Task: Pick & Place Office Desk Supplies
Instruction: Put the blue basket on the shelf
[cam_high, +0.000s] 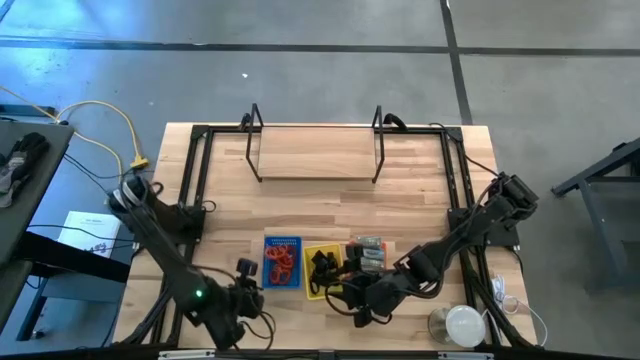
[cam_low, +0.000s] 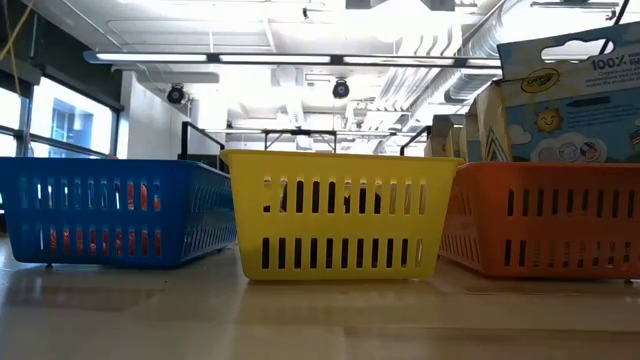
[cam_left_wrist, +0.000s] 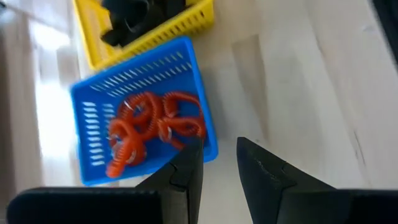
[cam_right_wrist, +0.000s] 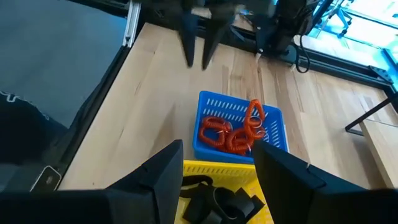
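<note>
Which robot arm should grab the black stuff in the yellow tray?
Probably the right gripper: it hangs open just above the yellow tray and its black clips. The left gripper sits beside the blue tray.

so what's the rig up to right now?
Sorting desk supplies into trays. The red coiled loops lie in the blue tray, black clips in the yellow tray, and other pieces in the orange tray. The left end effector is open and empty beside the blue tray. The right end effector is open and empty above the yellow tray.
</note>
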